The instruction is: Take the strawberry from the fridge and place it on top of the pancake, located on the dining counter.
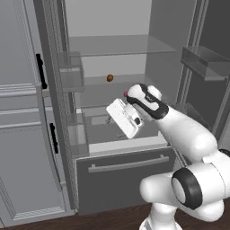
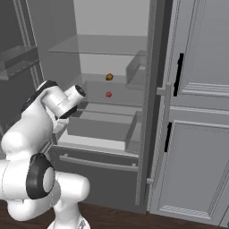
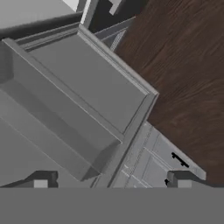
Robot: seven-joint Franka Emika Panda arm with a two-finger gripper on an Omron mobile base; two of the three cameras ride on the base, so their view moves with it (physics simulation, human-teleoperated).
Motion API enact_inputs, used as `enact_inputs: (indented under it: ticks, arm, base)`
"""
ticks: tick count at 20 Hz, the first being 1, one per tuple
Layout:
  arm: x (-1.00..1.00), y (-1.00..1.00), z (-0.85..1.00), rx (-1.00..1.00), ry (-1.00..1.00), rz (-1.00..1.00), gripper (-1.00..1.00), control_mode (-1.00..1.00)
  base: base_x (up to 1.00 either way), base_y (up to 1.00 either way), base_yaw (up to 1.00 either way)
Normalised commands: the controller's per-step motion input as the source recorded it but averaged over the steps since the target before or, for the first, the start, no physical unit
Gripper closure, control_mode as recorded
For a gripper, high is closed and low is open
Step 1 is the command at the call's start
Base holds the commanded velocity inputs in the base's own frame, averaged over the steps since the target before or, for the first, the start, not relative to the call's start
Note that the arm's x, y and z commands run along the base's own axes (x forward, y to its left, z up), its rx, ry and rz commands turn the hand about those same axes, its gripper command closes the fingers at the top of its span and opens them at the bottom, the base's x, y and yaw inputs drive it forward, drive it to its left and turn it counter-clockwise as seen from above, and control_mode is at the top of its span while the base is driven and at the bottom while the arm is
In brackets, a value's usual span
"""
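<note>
My claw [image 3: 109, 179] hangs wide open and empty over the fridge [image 1: 148, 67] drawer. The strawberry [image 2: 108, 94] sits on the shelf behind, toward twelve o'clock, so I must reach inward.

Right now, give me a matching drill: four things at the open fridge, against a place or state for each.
Things:
1. hand
2. strawberry
3. brown-orange item
4. bottom drawer

Place or state:
A. light grey bar handle across its front
B. at the back of the middle shelf
C. open, holding nothing
D. red, nearer the front of the same middle shelf

Pairs: 1-C, 2-D, 3-B, 4-A
</note>
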Motion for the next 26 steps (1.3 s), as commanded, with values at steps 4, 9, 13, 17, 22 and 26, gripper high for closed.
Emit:
enact_inputs:
  ticks: [4,9,13,17,22,26]
  arm:
    - [0.0,-0.62,0.01,-0.54,-0.34,0.05,-1.0,-1.0]
    - [-0.09,-0.86,0.25,-0.41,-0.27,0.16,-1.0,-1.0]
    - [-0.36,-0.58,0.4,-0.24,-0.29,0.48,-1.0,-1.0]
    - [-0.67,-0.51,0.19,-0.27,-0.21,0.78,-1.0,-1.0]
    - [-0.92,-0.4,0.02,-0.34,-0.2,0.75,-1.0,-1.0]
    - [-0.84,-0.03,0.02,-0.5,-0.11,0.45,-1.0,-1.0]
  base:
    - [0.0,0.0,0.0]
    - [0.0,0.0,0.0]
    - [0.0,0.0,0.0]
    - [0.0,0.0,0.0]
    - [0.0,0.0,0.0]
    - [0.0,0.0,0.0]
